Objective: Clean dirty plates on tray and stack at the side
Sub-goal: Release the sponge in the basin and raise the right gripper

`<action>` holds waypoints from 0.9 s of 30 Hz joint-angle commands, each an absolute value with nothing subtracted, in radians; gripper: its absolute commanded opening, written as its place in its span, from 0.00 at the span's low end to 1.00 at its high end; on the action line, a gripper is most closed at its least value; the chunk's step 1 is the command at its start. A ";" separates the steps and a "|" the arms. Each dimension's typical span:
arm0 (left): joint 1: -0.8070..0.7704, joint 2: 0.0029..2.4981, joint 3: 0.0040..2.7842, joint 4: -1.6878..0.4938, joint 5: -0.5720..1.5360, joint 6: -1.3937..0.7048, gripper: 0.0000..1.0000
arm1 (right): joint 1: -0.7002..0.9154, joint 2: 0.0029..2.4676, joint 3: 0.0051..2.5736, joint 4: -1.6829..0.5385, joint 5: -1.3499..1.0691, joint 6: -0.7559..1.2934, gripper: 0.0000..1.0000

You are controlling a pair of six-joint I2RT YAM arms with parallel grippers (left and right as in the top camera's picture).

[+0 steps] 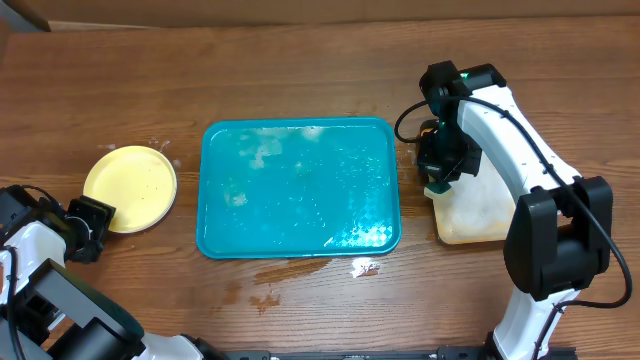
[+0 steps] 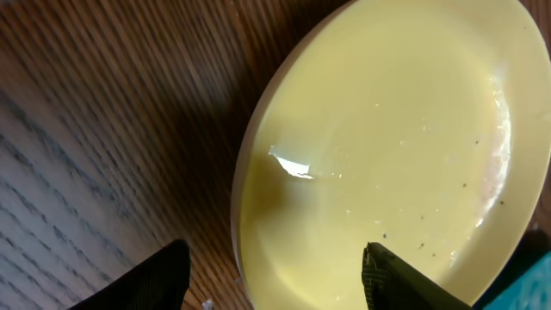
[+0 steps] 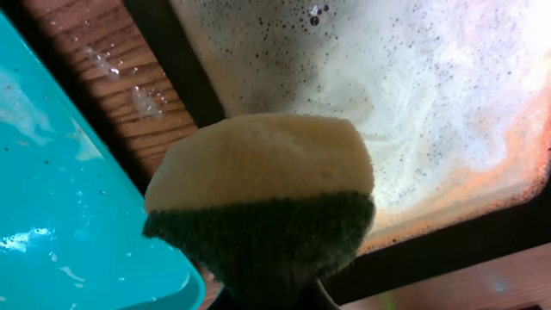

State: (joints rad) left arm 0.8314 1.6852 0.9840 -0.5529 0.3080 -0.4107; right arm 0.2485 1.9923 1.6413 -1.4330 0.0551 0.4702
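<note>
my left tool (image 1: 100, 218) sits low at the near-left edge of the brown wooden desk (image 1: 300, 60). its 2 fingers (image 2: 155, 280) are spread wide, gripping nothing, and the near rim of the pale yellow round plate (image 1: 130, 188) lies between them. that plate lies flat on the desk just left of the large teal-blue rectangular plastic tray (image 1: 300, 188), close to it but apart, with a wet sheen and a few tiny dark specks. i cannot tell whether anything lies beneath it. the tray is wet and streaked with foam. my right tool (image 1: 438, 180) is clamped on a yellow sponge with a green scouring side (image 3: 258, 189), above the left edge of the small dark-rimmed beige tray of suds (image 1: 470, 215).
</note>
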 commanded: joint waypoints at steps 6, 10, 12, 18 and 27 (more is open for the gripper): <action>0.745 1.631 0.989 -0.553 0.472 -0.356 0.79 | 0.229 1.969 1.643 -1.411 0.052 0.462 0.04; 0.613 1.525 0.994 -0.566 0.445 -0.325 0.81 | 0.201 1.968 1.663 -1.418 0.051 0.437 0.04; 0.531 1.464 0.998 -0.589 0.433 -0.325 0.80 | 0.181 1.968 1.674 -1.429 0.051 0.437 0.04; 0.292 1.385 0.998 -0.653 0.315 -0.325 0.68 | 0.112 1.968 1.677 -1.454 0.051 0.437 0.04; -0.093 1.385 0.998 -0.677 0.136 -0.329 0.72 | 0.028 1.969 1.675 -1.475 0.070 0.437 0.04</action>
State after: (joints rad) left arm -0.0212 1.3907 0.9878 -0.6765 0.2150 -0.3397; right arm 0.0471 1.9923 1.6493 -1.4773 0.0566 0.4435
